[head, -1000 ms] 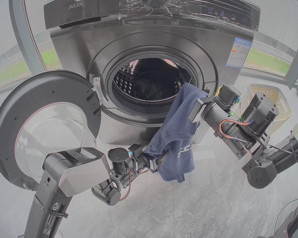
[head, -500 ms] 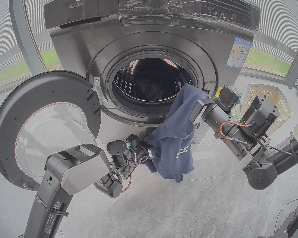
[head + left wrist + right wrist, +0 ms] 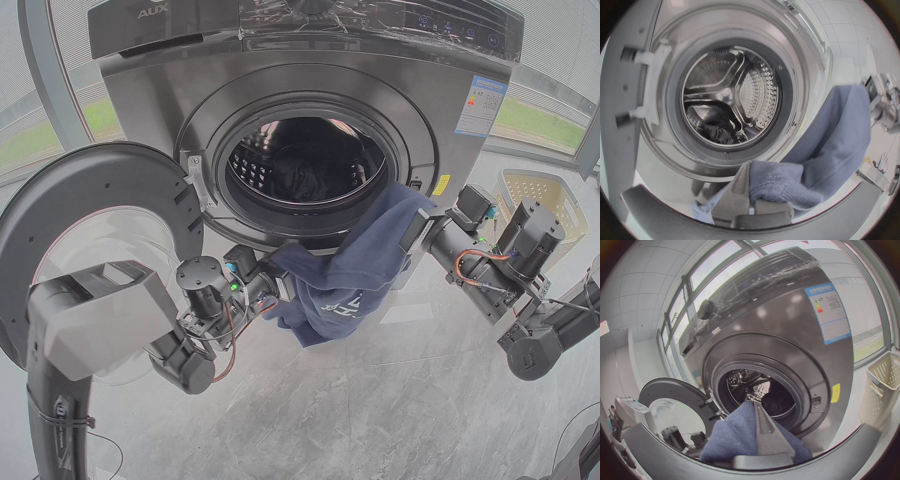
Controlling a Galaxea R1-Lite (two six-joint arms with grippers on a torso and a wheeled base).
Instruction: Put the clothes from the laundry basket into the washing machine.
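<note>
A robot's two arms hold a navy blue garment (image 3: 356, 262) slung between them in the centre of the head view, just below and in front of the round opening of the washing machine (image 3: 156, 119), whose door (image 3: 94, 187) stands swung open at the left of the frame. The left gripper (image 3: 750, 175) is at the garment's lower left end, its fingers (image 3: 737, 190) pinching a thick rolled fold of the knit. The right gripper (image 3: 756, 418) holds the upper right end, near the right rim of the opening; its fingers (image 3: 770, 433) appear pressed on the cloth, though one is buried under fabric, so this is a likely reading rather than a sure one. Between the two grips the cloth sags like a loose hammock, with a tail hanging toward the floor (image 3: 375, 406). A dark garment (image 3: 718, 132) lies at the bottom of the drum. The pale laundry basket (image 3: 562, 200) stands at the right edge, beside the machine. The navy garment looks soft, limp and light, with no shape of its own: it will drape, stretch and trail, and a loose end could catch on the door seal. It seems neither fragile nor slippery; a pinch on a bunched fold or thick hem should hold better than one on a single layer
</note>
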